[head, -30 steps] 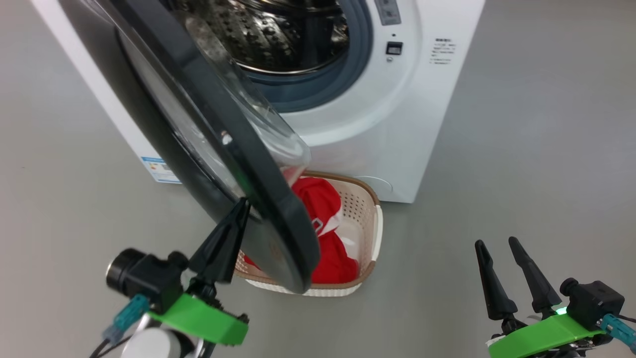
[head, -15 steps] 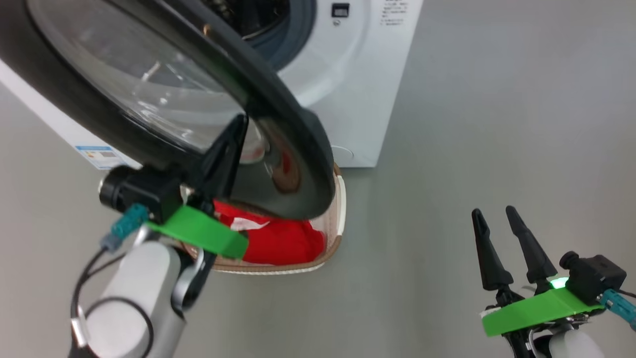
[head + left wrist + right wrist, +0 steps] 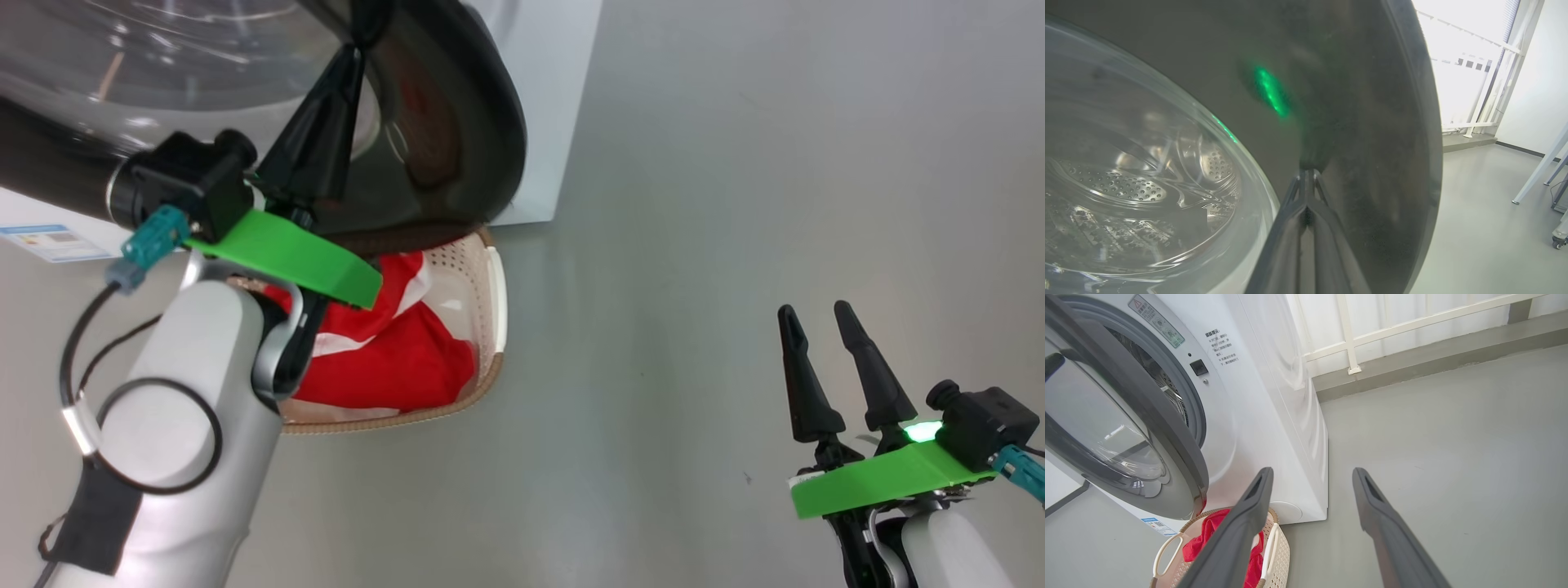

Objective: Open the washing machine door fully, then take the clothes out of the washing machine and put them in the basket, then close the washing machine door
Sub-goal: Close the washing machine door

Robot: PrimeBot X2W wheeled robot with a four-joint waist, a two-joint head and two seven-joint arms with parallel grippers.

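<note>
My left claw (image 3: 353,51), pressed together, touches the glossy black rim of the round glass-windowed washing machine door (image 3: 457,122), which stands ajar. My right claw (image 3: 811,309) is spread. The red-and-white fabric clothes (image 3: 392,351) lie in the cream perforated basket (image 3: 495,294) below.

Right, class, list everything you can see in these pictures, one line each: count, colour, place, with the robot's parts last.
washing machine: 1, white, standing on the floor
washing machine door: 1, glossy black rim with clear glass, partly open, lower edge above the basket
basket: 1, cream with brown rim, on the floor before the machine
clothes: 1 garment, red with white, in the basket
label sticker: 1, blue and white, low on the machine's front
floor: grey, all around
railing: 1, white, behind the machine
left claw: 1, dark, shut, tips against the door's black rim
right claw: 1, dark, open, holding nothing, above the floor
</note>
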